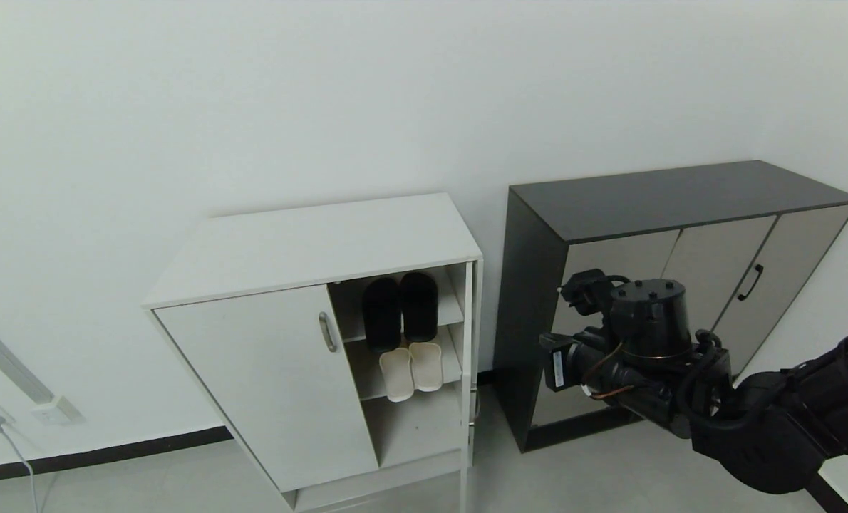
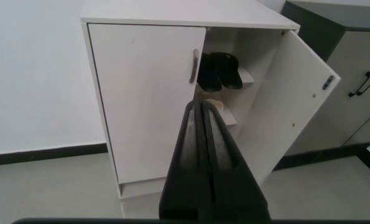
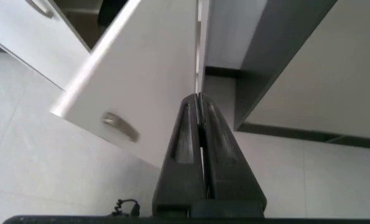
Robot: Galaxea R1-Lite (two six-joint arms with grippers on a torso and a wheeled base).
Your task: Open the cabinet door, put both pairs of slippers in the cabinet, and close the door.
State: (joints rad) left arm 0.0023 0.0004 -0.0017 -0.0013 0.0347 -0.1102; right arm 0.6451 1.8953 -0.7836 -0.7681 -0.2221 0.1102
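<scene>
so both pairs are sitting inside the white cabinet [image 1: 310, 246], black slippers [image 1: 400, 310] on the upper shelf and cream slippers [image 1: 413, 369] on the shelf just below, right-hand door [image 2: 300, 87] swung wide open, left pincer [image 2: 201, 106] and right pincer [image 3: 200, 99] both squeezed together holding nothing

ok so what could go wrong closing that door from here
1. The white slippers seem to overhang their shelf, so the open door may catch them as it swings shut.
2. The right claw is shut and sits close to the door's edge. A push from its narrow tip could slip off.
3. The dark cabinet stands close beside, likely leaving the right arm little room to swing.
</scene>
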